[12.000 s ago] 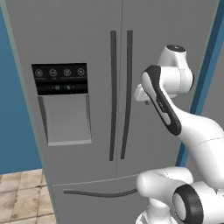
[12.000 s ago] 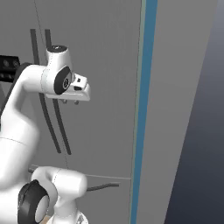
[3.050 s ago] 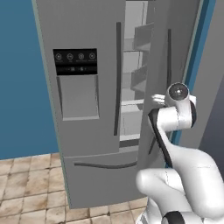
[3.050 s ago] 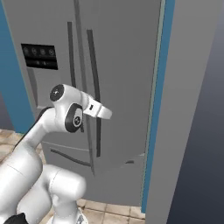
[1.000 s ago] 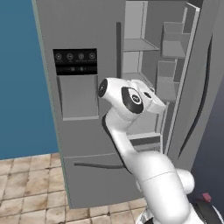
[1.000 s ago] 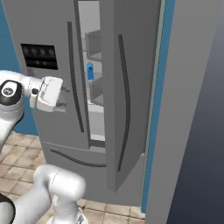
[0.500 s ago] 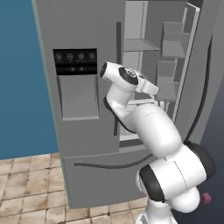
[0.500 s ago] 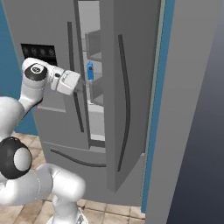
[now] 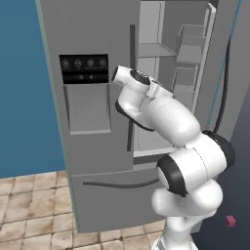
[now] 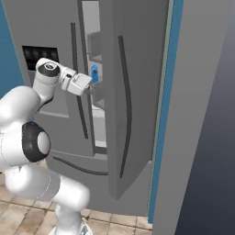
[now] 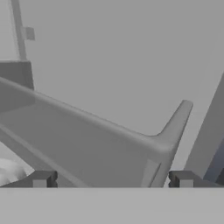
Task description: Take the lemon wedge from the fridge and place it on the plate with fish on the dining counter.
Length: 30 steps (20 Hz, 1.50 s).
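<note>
The grey fridge (image 9: 97, 29) has its right door (image 10: 137, 92) swung wide, showing grey shelves (image 9: 156, 49) inside. My arm reaches into the gap between the doors. My gripper (image 10: 97, 90) is at the mouth of the opening, just below a small blue bottle (image 10: 94, 73). In the hand view the gripper (image 11: 113, 179) is open, its two fingertips (image 11: 43, 178) far apart with nothing between them, facing a grey shelf (image 11: 87, 131). The lemon wedge is hidden. The plate with fish and the dining counter are out of view.
The shut left door carries the black dispenser panel (image 9: 84, 63) and a dark handle (image 9: 132, 49). Door bins (image 9: 191, 46) line the open door's inside. The bottom drawer (image 9: 117, 195) is shut. A small red cube (image 9: 230, 220) lies on the floor at right.
Over the last second the arm swung right, carrying the hand from in front of the left door into the fridge opening. The right door stays wide; three seconds ago it was barely ajar.
</note>
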Tool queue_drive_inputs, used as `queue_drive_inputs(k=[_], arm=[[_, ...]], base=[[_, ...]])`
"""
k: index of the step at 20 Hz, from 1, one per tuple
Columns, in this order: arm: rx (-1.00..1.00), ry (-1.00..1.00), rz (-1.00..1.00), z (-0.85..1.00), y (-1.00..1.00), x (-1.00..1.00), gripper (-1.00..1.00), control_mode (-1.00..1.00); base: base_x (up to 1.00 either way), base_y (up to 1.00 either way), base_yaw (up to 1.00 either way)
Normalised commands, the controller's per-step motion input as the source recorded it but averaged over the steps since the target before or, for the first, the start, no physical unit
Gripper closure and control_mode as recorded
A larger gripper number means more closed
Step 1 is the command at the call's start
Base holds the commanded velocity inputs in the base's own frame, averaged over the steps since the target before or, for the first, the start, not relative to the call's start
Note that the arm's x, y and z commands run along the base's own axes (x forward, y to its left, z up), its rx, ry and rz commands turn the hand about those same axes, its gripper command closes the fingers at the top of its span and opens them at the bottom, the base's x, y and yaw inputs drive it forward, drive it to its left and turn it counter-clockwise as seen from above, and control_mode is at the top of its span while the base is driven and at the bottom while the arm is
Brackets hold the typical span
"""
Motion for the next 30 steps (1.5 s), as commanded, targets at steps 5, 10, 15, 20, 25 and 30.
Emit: queue_drive_inputs(k=[5,10,15,20,25,30], arm=[[0.02,0.01,-0.01,-0.15,-0.81,0.23,-1.0,-1.0],[0.09,0.0,-0.08,-0.08,-1.0,-0.25,-1.0,-1.0],[0.11,0.0,-0.1,-0.11,-1.0,-0.37,-1.0,-1.0],[0.14,0.0,-0.1,-0.16,-1.0,-0.07,-1.0,-1.0],[0.18,-0.04,-0.05,-0.05,-0.86,-0.03,-1.0,-1.0],[0.0,0.0,-0.01,-0.07,-0.12,-0.01,-1.0,-1.0]], base=[[0.0,0.0,0.0],[0.0,0.0,0.0],[0.0,0.0,0.0],[0.0,0.0,0.0],[0.0,0.0,0.0],[0.0,0.0,0.0]])
